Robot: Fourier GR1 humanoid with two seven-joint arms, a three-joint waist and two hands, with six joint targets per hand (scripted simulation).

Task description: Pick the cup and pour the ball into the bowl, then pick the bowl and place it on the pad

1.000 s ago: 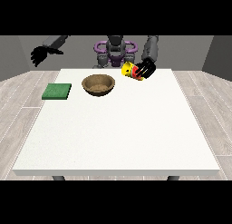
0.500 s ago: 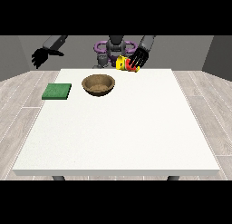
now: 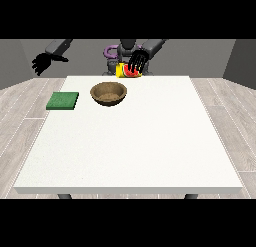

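Hand at the view's right (image 3: pixel 138 62) curled round a yellow-and-red plastic cup (image 3: pixel 126 71), held tipped on its side above the far edge of the large white desk (image 3: pixel 150 141), just behind and right of the brown wooden bowl (image 3: pixel 109 93). Ball not visible. Flat green square pad (image 3: pixel 63 100) lying left of the bowl. Hand at the view's left (image 3: pixel 42 64) raised off the desk, holding nothing, fingers loosely curled.

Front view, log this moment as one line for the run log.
cup: held, raised beyond bowl | robot hand at view's right: shut on cup | pad: bare | robot hand at view's left: idle
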